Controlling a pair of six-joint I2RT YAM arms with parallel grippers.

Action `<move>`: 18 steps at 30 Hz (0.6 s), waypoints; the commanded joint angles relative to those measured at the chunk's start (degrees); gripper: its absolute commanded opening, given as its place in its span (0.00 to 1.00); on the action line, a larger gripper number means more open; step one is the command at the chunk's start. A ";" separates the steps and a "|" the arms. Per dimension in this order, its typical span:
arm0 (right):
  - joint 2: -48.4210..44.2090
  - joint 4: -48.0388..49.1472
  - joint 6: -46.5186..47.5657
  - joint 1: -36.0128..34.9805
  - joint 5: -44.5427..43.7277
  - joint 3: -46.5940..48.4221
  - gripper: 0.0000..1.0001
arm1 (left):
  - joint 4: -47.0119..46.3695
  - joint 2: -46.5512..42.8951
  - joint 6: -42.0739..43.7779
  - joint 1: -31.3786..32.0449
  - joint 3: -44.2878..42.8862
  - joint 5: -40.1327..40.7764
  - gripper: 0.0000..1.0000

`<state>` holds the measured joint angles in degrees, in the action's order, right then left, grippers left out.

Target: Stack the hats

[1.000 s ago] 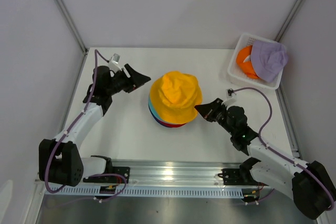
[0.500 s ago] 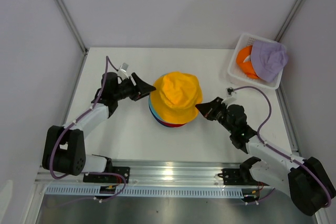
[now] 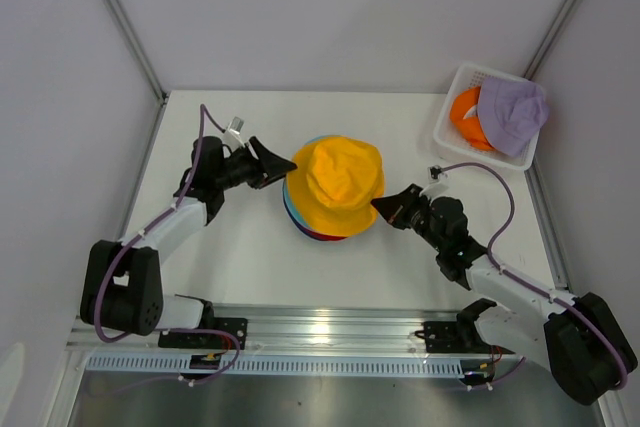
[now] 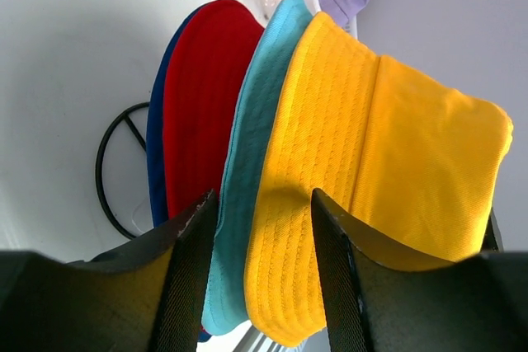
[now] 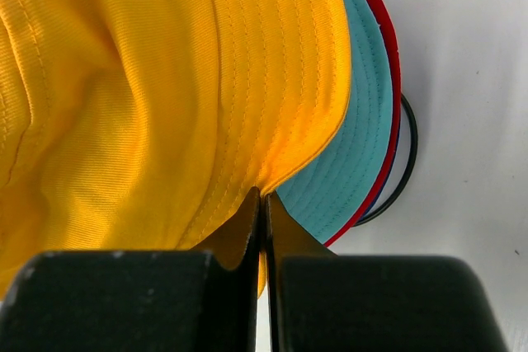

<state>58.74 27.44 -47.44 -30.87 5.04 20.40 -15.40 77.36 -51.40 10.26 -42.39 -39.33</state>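
**Four hats stacked mid-counter, right fingers on the yellow brim**

From my station I see the stack in the middle of the counter; the yellow hat is on top, crown up and a little rumpled; under it come the teal hat, the red hat and the navy hat at the bottom, their brims showing as nested edges in both wrist views. A wire frame lies on the counter beneath the stack; only part of its ring shows past the brims.

The right fingers are pressed together with the edge of the yellow hat's brim nipped between their tips, on the side of the stack toward the right edge; the teal brim sits just beneath that spot, outside the grip. The left fingers are at the opposite side, toward the left edge; they stand well apart and hold nothing; in the left wrist view the teal and yellow brim edges line up with the gap between them, but I cannot tell whether either finger touches cloth.

The basket is in the far right corner; the orange hat sits inside it on its left side; the lavender hat is draped over its right side, partly covering the orange one.
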 commanded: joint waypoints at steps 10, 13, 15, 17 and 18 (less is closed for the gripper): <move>1.46 -0.98 3.05 0.29 0.41 4.02 0.00 | 18.31 -7.58 16.68 0.37 -8.41 13.32 0.65; 1.55 -2.21 3.58 0.29 0.67 5.34 0.00 | 13.67 -7.14 12.74 0.37 -7.45 9.72 0.65; 1.64 -2.74 3.67 0.37 0.59 5.61 0.00 | 11.54 -6.53 11.33 0.37 -6.48 7.18 0.65; 1.73 -3.01 3.67 0.29 0.85 5.87 0.00 | 8.74 -5.91 9.40 0.37 -5.78 5.68 0.65; 1.99 -3.01 3.67 0.37 0.94 5.88 0.00 | 7.85 -5.04 8.78 0.37 -5.60 4.36 0.65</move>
<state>60.16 24.12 -45.32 -30.70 5.61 23.73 -2.24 71.26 -40.10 10.37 -48.42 -30.89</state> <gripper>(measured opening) 0.010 0.648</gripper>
